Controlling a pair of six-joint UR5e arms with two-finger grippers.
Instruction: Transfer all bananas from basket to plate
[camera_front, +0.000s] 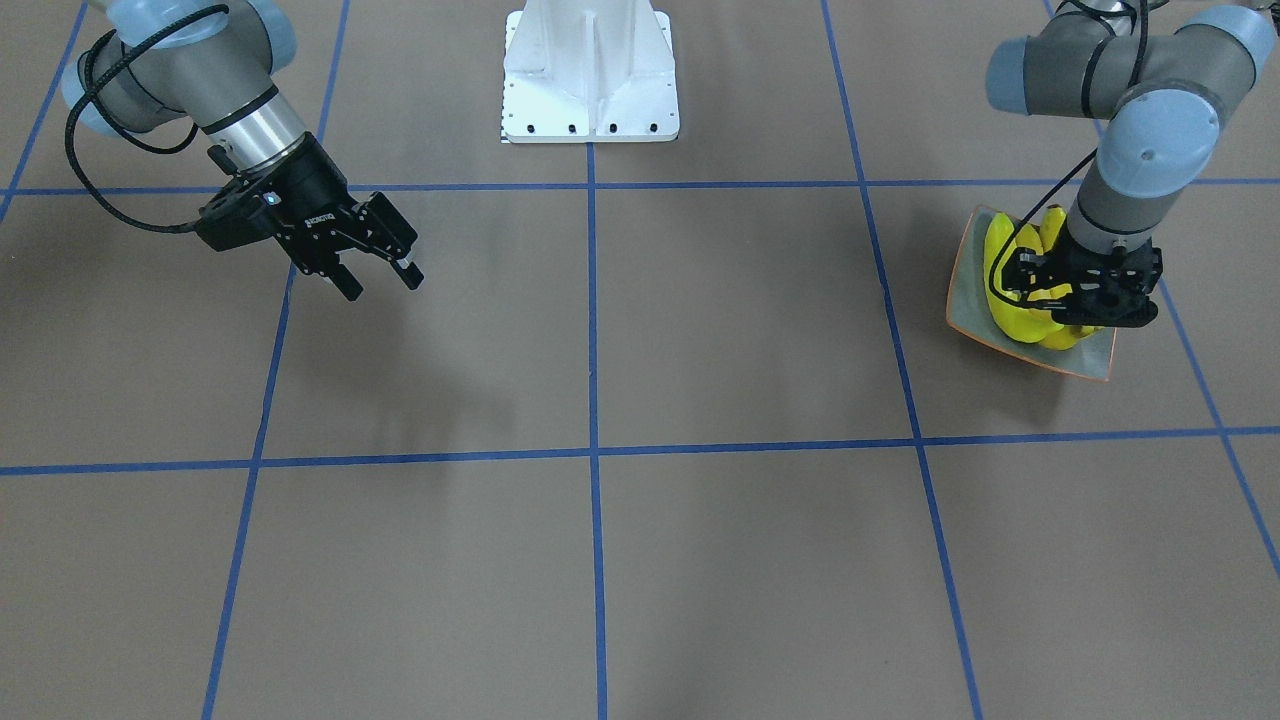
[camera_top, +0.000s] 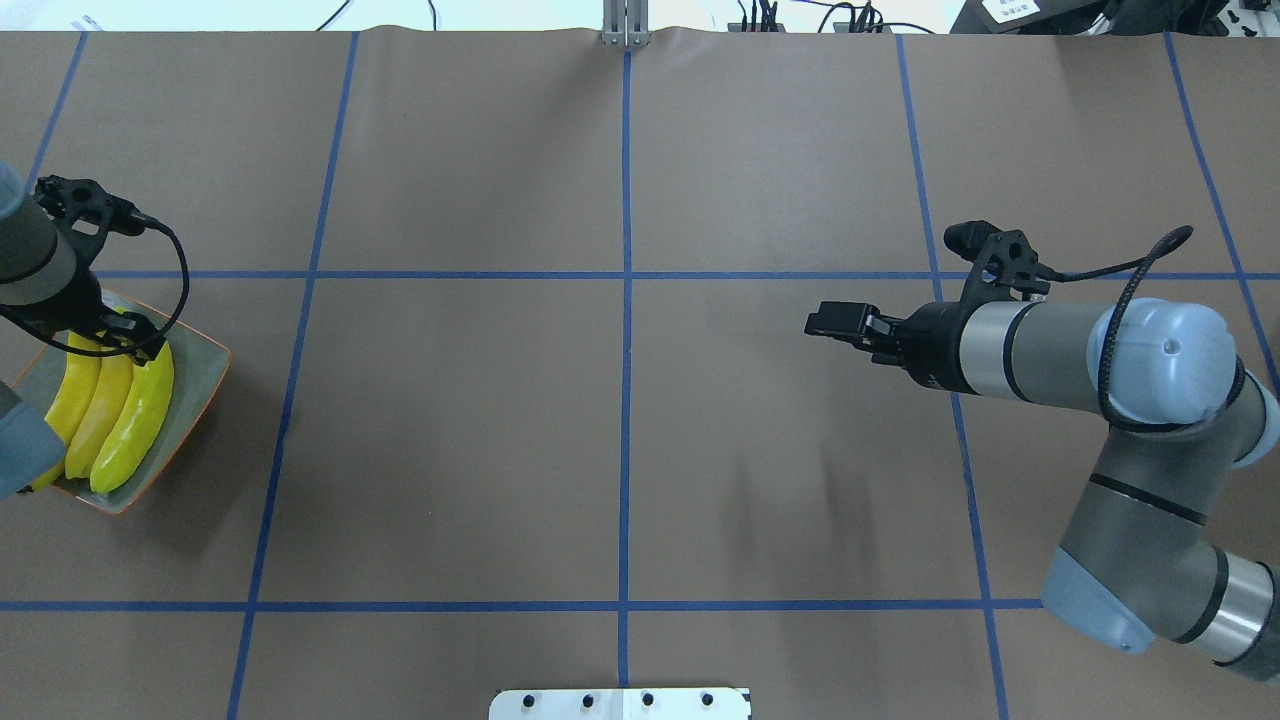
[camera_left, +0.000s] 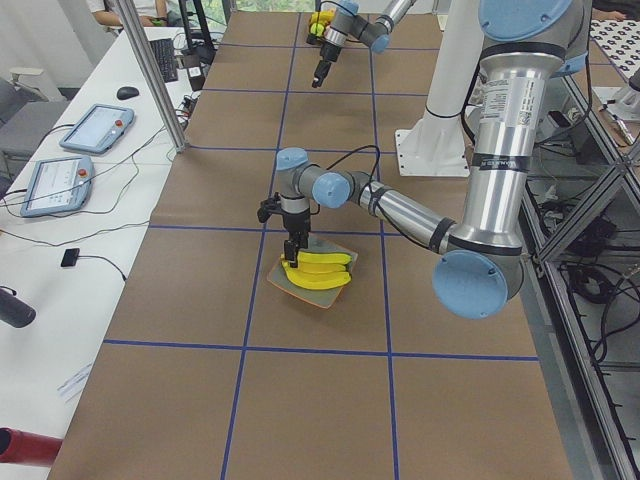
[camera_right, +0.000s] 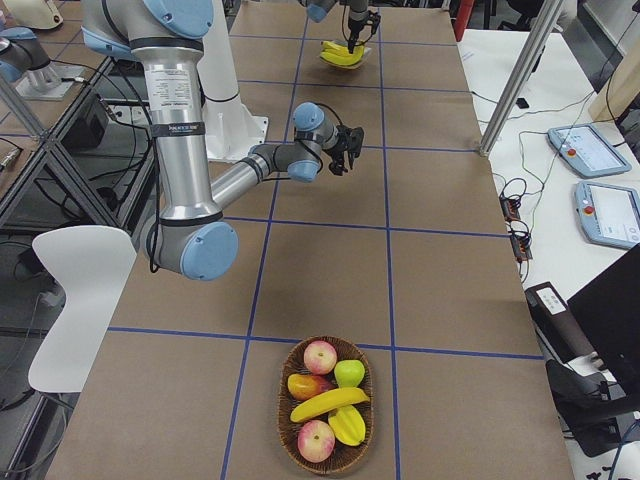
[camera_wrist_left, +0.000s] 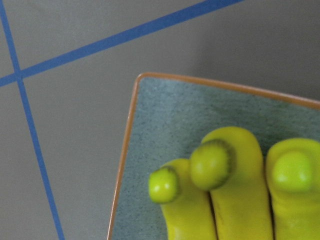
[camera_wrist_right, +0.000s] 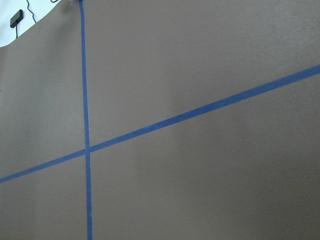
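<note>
At the desk's (camera_top: 620, 450) left edge the plate (camera_top: 195, 385) carries three bananas (camera_top: 135, 420) packed side by side, and the left gripper (camera_left: 291, 252) hangs straight down over their green-tipped ends. It is released, though from above its fingers are hidden under the wrist, and they do not show in its own camera. Here is the first risk. If it rises while pinching or merely brushing a tip, a glossy banana could be dragged up and dropped, or tipped over the upturned rim onto the desk. The plate itself might skid toward the edge (nothing seems to hold it down).

Further along, past the desk's middle, the right gripper (camera_front: 382, 285) hovers released and empty, tilted down at bare desk.

Farthest off, near the right edge, a basket (camera_right: 283, 425) shows only in the right-end view. Among apples (camera_right: 320, 356) lies a curved yellow fruit (camera_right: 328, 403) that looks to be a banana, so calling the job done now would likely be a mistake. Fetching it has its own hazards. A yellow-green fruit (camera_right: 347, 425) touches it and could be seized instead, and the plate has scant bare room left, so a fourth banana may roll off the pile
</note>
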